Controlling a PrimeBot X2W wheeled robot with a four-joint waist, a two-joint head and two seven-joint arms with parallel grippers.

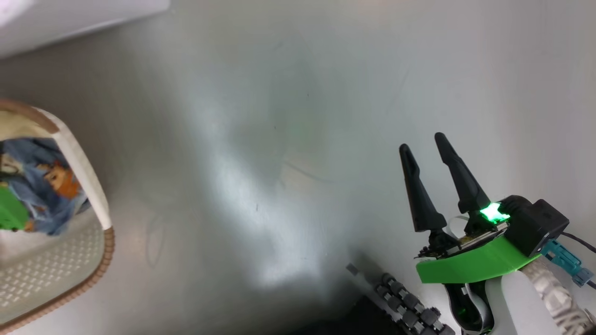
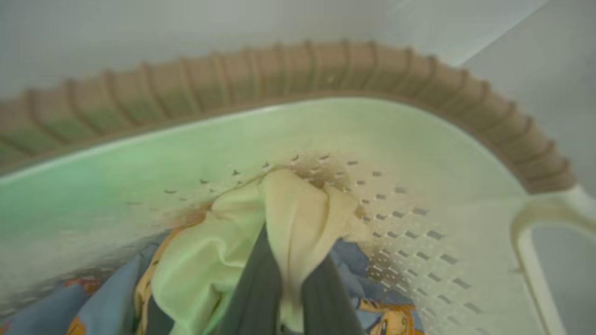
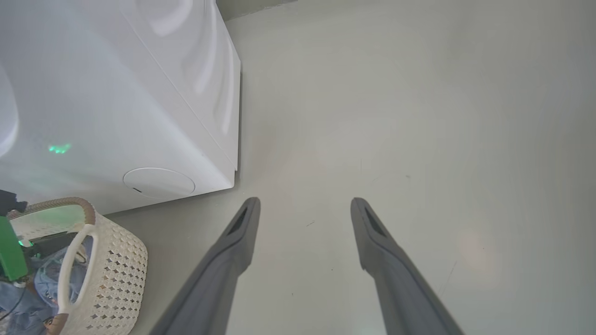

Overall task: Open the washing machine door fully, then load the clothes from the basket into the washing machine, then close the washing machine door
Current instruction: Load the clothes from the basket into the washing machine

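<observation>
In the left wrist view my left gripper [image 2: 294, 246] is down inside the basket [image 2: 326, 65], shut on the cream-white piece [image 2: 298, 209] of the clothes. Blue printed clothes [image 2: 363, 265] lie under it. The head view has the basket [image 1: 100, 200] at the left edge with blue clothes [image 1: 42, 186] in it. My right gripper [image 1: 422, 144] stands open over bare floor at the lower right, with nothing between its fingers [image 3: 242, 223]. The washing machine [image 3: 116, 93] stands behind the basket [image 3: 111, 274]. The washing machine door is out of view.
Pale grey floor [image 1: 279, 139] stretches between the basket and my right arm. The machine's round cover [image 3: 158, 182] sits low on its front, just above the basket. A white handle [image 2: 535, 223] arches at the basket's side. My dark base [image 1: 405, 307] shows at the bottom.
</observation>
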